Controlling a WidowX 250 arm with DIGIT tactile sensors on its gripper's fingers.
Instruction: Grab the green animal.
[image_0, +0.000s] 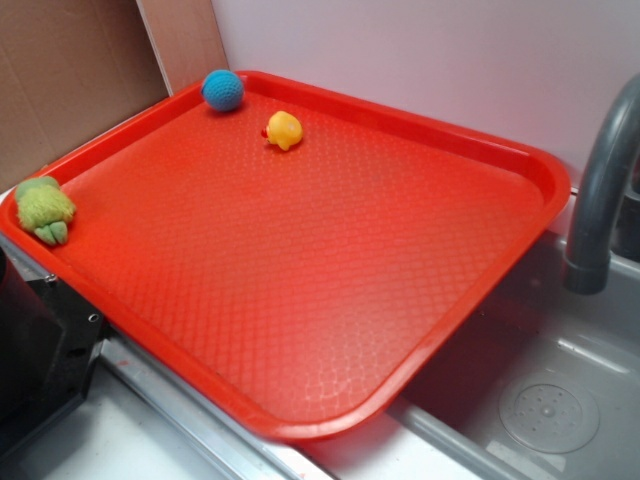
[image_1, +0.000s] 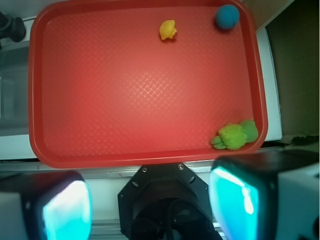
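The green animal (image_0: 43, 209) is a fuzzy yellow-green plush with darker green feet, lying in the left corner of the red tray (image_0: 300, 410). In the wrist view the green animal (image_1: 234, 135) sits in the tray's lower right corner, against the rim. My gripper (image_1: 150, 205) hangs high above, back from the tray's near edge, and is out of the exterior view. Its two cyan-padded fingers (image_1: 233, 197) stand wide apart with nothing between them, so it is open.
A blue crocheted ball (image_0: 222, 89) rests in the tray's far corner and a small yellow rubber duck (image_0: 284, 130) lies near it. A grey faucet (image_0: 600, 190) rises at the right over a sink (image_0: 550, 410). Cardboard (image_0: 70, 70) stands behind the tray.
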